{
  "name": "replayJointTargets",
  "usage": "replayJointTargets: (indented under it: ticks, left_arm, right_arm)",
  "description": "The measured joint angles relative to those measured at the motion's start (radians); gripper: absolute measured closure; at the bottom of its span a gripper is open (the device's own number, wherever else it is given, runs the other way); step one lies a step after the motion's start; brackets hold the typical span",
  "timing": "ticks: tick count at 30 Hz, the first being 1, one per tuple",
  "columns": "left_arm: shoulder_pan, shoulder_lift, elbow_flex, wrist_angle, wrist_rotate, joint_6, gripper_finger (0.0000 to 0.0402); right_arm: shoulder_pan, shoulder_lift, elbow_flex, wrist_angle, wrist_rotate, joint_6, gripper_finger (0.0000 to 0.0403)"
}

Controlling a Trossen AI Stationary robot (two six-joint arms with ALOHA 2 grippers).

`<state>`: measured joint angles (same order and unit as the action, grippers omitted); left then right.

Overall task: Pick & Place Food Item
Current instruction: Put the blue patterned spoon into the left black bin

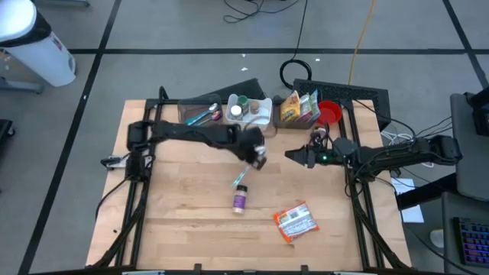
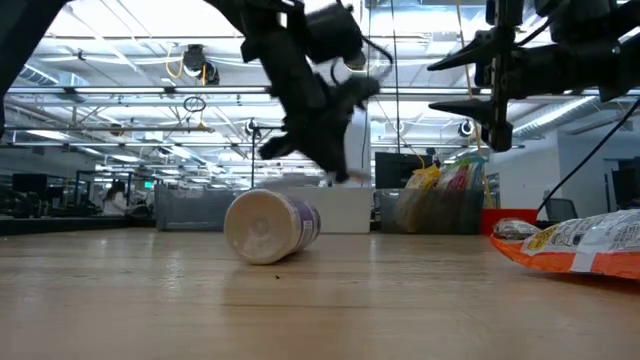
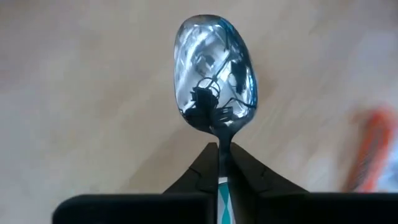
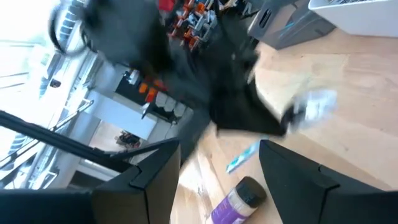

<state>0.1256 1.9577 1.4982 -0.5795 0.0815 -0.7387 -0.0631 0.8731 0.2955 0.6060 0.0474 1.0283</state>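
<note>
Both fingers of the left gripper (image 3: 221, 163) clamp the spoon (image 3: 214, 71) handle; its bowl juts just beyond them.

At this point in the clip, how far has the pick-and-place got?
Done: the left pincer has shut on the shiny metal spoon with a teal handle. In hand: the spoon hangs above the wooden table. Left: placing it; the purple-labelled jar and orange snack bag lie untouched. The right pincer waits open.
</note>
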Motion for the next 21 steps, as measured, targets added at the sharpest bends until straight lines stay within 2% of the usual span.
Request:
replayJointTargets:
  ticks: [11,18,21]
  left_arm:
    - [0.091,-0.241,0.0,0.377,0.008,0.031,0.0391]
    - [0.089,-0.268,0.001,0.719,0.155,-0.001,0.0386]
    - [0.07,-0.262,0.001,0.82,0.211,-0.008,0.0392]
  right_arm:
    - [0.08,0.0,0.001,0.088,0.002,-0.098,0.019]
    - [0.105,0.0,0.001,0.306,0.0,-0.185,0.019]
    - [0.104,0.0,0.001,0.42,-0.046,-0.203,0.019]
